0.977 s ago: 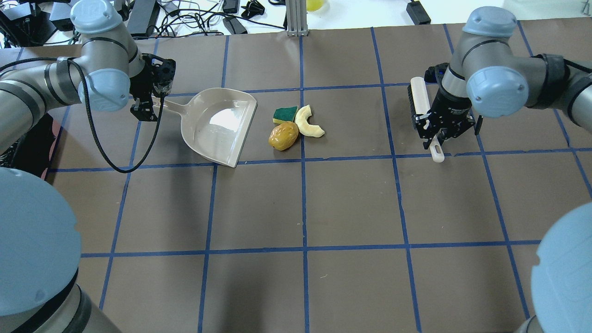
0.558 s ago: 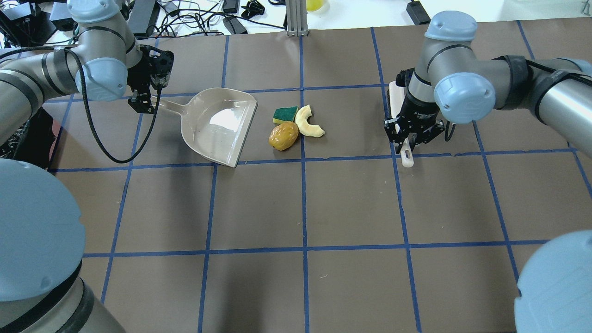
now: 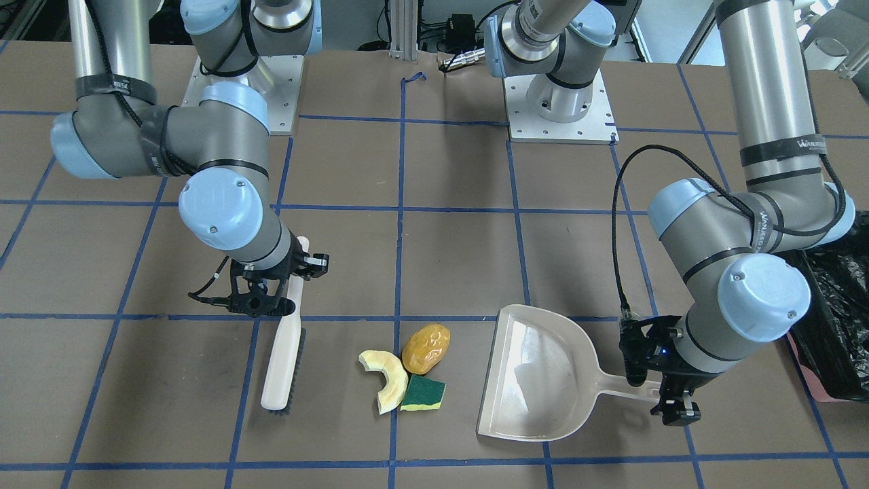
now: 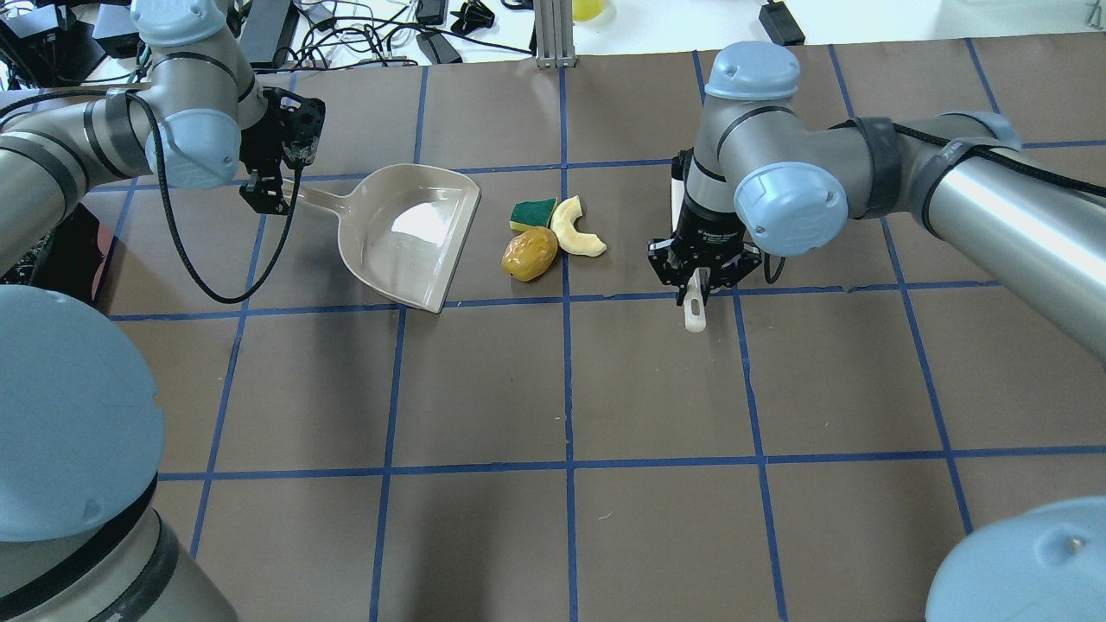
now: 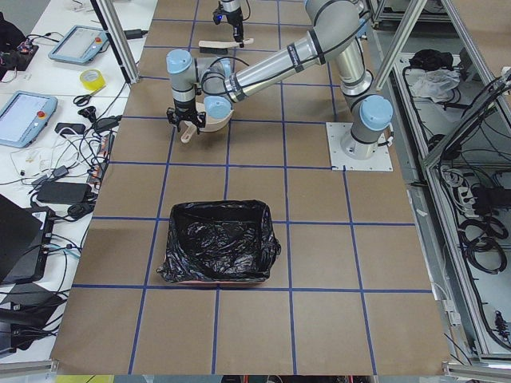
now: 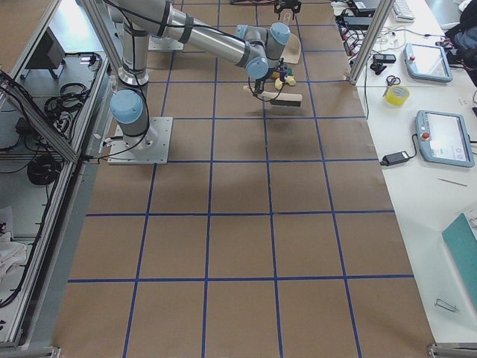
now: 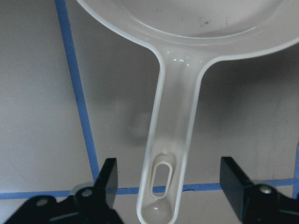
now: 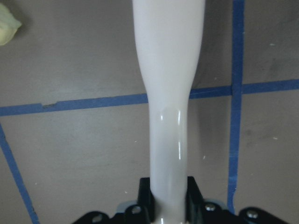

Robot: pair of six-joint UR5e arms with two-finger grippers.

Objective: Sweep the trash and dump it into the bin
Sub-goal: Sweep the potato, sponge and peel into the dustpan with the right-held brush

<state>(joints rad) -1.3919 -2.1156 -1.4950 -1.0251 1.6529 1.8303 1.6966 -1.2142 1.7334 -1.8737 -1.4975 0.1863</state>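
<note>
The right gripper [image 4: 696, 281] jaws are clenching the stiff brush [image 3: 282, 353] by its handle. The left gripper [image 7: 171, 186] jaws are hanging released around the dustpan [image 4: 406, 233] handle. The trash [image 4: 530, 253], at the brush's nine o'clock, is probably going to slide lightly.

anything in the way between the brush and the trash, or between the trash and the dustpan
Nothing visible. Only bare table lies between the brush and the rind slice, and between the potato, the sponge and the open lip of the dustpan.

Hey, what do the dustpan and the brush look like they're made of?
Dustpan: probably hard moulded plastic, beige and glossy, with a bright glare patch on its floor. Brush: smooth cream back and handle, likely plastic given the shine streak; dark bristles, material unclear.
</note>
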